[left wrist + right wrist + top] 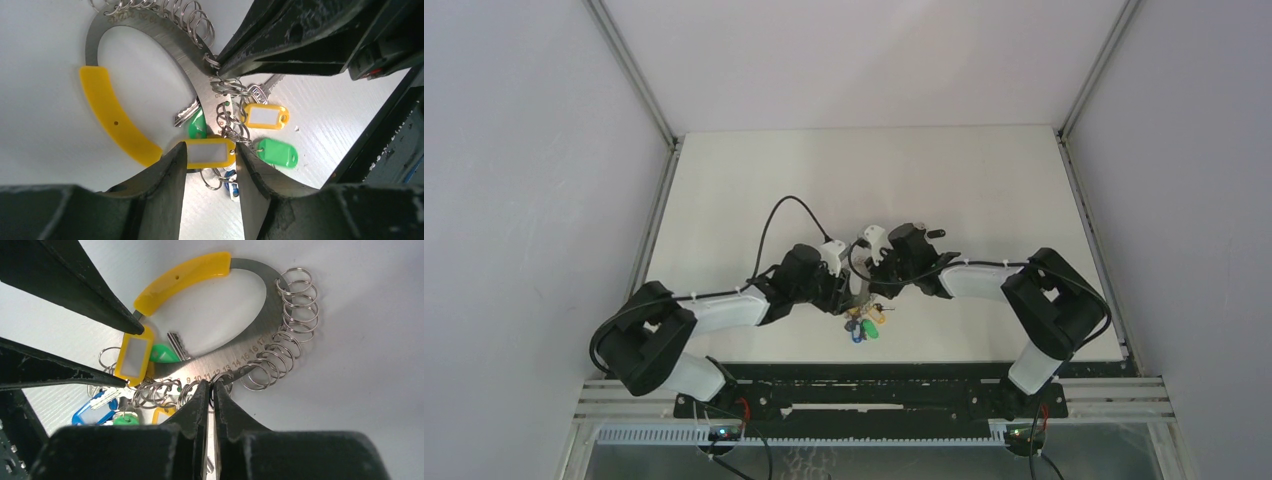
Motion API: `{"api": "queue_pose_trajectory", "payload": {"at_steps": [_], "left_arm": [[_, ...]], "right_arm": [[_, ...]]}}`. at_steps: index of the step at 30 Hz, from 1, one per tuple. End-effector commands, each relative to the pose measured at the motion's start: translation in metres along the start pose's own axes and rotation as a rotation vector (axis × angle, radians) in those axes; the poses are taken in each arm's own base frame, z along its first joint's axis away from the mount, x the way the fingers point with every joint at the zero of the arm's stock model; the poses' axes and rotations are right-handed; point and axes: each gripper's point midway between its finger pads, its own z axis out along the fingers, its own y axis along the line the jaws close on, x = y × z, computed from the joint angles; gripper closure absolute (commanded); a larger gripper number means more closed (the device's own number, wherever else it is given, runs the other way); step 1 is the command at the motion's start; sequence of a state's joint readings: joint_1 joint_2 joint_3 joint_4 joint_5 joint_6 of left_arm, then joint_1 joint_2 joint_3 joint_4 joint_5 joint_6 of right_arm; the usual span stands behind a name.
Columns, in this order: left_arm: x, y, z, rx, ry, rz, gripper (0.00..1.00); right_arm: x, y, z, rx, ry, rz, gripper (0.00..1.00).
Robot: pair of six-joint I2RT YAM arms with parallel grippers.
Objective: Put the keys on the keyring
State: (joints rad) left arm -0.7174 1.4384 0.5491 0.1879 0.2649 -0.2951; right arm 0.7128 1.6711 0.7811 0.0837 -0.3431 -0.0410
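Note:
The keyring (250,347) is a flat numbered steel band with a yellow sleeve (180,277) and many small split rings (297,305) strung on it. It lies on the table between both grippers. My right gripper (211,385) is shut on the band's edge, where a split ring hangs. My left gripper (210,147) is part open around a yellow key tag (209,156), one fingertip at each end. More keys cluster beside it: another yellow tag (264,116), a green tag (276,152), a green-headed key (197,125) and a blue tag (92,412). In the top view, the keys (864,325) lie below both wrists.
The white table (984,190) has grey walls on three sides. Its near edge, with a black rail (874,385), runs just in front of the key cluster. Both arms meet at the table's middle near the front.

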Motion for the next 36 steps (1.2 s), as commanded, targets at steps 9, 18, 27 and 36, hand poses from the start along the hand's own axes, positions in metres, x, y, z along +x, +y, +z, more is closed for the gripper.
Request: {"api": "queue_pose_trajectory", "payload": {"at_steps": [9,18,27,36], "left_arm": [[-0.04,-0.022,-0.021,0.095,-0.216,0.054,0.5],[-0.048,-0.025,-0.024,0.115,-0.277,0.056,0.48],[-0.043,-0.026,-0.019,0.129,-0.26,0.027,0.45],[-0.039,-0.026,-0.011,0.201,-0.237,-0.035,0.44]], "right_arm": [[-0.053,0.021,-0.039,-0.041,-0.097,0.07,1.0],[-0.064,0.037,-0.046,-0.086,-0.099,0.122,1.0],[-0.077,0.048,-0.053,-0.129,-0.138,0.129,1.0],[-0.082,0.051,-0.056,-0.146,-0.155,0.119,1.0]]}}
